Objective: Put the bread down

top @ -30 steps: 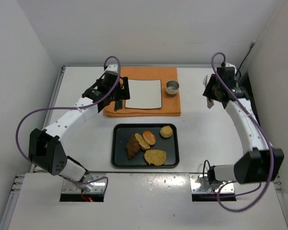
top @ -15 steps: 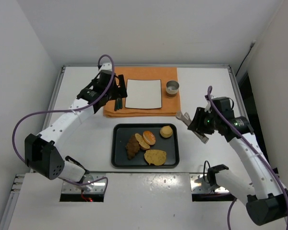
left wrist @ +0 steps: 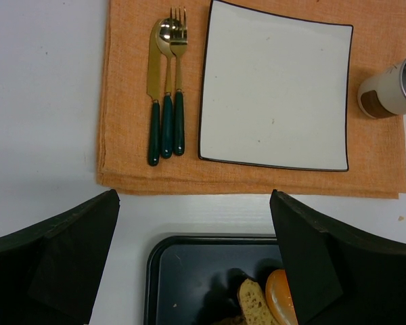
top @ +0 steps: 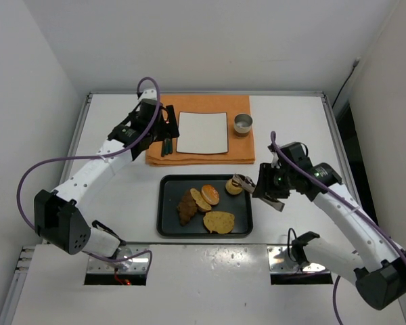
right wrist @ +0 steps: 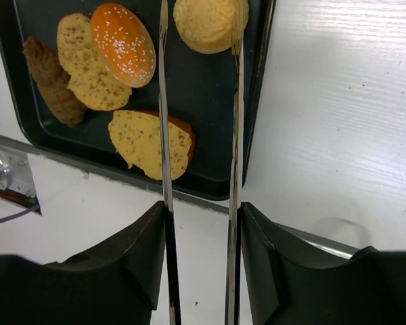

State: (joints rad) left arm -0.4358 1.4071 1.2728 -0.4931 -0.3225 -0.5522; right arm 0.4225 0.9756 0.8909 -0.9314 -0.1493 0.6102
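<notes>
Bread (top: 200,200): five pieces on one tray (top: 168,225); left hand (left wrist: 193,203) spread, right hand (right wrist: 199,27) part open over round bun (top: 234,185).

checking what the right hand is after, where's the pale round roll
Top view: the roll lies in the far right corner of the tray, just right of the sesame bun, with the part-open right hand right by it.

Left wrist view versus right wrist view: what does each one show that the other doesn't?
Only the left wrist shows the orange mat, cutlery, plate and cup. Only the right wrist shows the roll and the toast. Both show the tray, the seeded bun and the slice beside it.
</notes>
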